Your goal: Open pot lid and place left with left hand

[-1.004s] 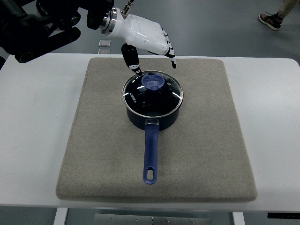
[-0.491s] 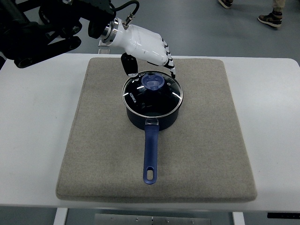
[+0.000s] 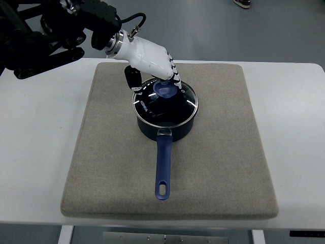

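Note:
A dark blue saucepan stands in the middle of the grey mat, its long blue handle pointing toward me. The glass lid with its blue knob sits on the pot. My white left hand reaches in from the upper left and hangs over the lid's far edge. Its fingers are spread just behind the knob, with the dark thumb at the rim's left. Nothing is held. The right arm does not show.
The mat lies on a white table, with bare mat to the left and right of the pot. My black left arm crosses the upper left corner. A person's shoe shows on the floor at the top.
My left hand has come down and toward the pot, from behind the lid to right over its far edge, with the fingers now beside the knob. The pot and lid have not moved.

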You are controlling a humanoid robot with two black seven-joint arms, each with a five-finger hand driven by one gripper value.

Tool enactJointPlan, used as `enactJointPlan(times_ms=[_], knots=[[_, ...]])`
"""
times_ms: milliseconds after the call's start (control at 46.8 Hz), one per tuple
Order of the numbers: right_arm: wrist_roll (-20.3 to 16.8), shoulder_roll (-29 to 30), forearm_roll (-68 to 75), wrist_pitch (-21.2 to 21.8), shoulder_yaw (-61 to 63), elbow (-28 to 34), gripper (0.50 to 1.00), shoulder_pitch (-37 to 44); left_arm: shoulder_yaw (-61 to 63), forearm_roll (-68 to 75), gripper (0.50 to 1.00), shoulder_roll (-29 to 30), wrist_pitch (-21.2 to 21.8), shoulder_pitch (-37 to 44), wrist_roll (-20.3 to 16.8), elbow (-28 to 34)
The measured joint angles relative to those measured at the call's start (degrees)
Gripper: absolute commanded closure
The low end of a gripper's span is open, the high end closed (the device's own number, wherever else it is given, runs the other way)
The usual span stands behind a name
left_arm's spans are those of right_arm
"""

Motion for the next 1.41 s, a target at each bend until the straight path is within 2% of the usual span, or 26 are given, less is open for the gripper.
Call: enactJointPlan(times_ms=[897,1346,1410], knots=[[0.00,0.00,0.00,0.00,0.00,0.00,0.583,-0.01,-0.40,-3.74,0.585,-0.45,0.82,2.04,0.01,2.15],[0.00,0.00,0.00,0.00,0.00,0.00,0.583,-0.02,-0.51,-4.94,0.579,-1.34,2.85,3.12,0.01,2.69],[0.00,0.00,0.00,0.00,0.00,0.00,0.583,-0.03,-0.51,-4.94,0.564,-1.36,2.86,3.28,0.01,2.93]])
